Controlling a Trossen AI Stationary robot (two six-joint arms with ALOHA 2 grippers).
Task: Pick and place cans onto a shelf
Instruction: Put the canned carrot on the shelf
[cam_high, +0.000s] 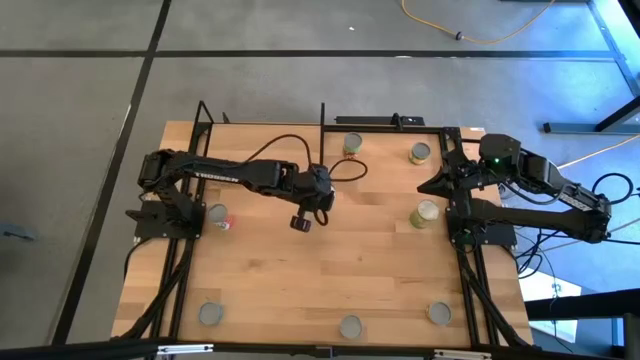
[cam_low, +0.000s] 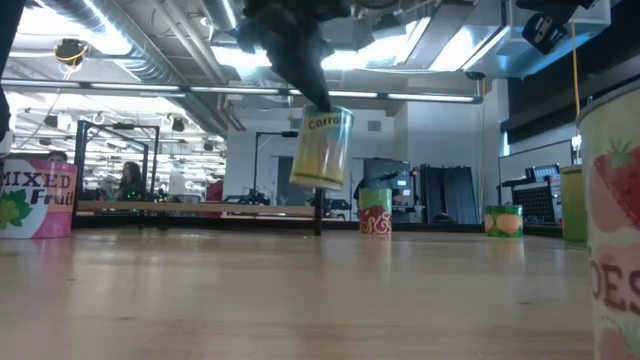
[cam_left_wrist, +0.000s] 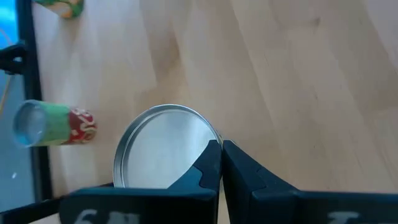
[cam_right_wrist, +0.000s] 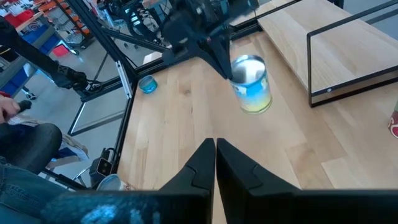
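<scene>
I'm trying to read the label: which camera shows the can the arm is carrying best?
The low view: the yellow can hangs tilted from the left gripper, label facing us. The right wrist view shows it from above, the left wrist view only its silver top, the high view barely.

The high camera looks straight down over the whole surface (cam_high: 330, 270). The low camera sits at surface level, facing the room. Each wrist camera looks past its own tool: the left close above a held can (cam_left_wrist: 165, 146), the right from farther off. All four share that can.
</scene>
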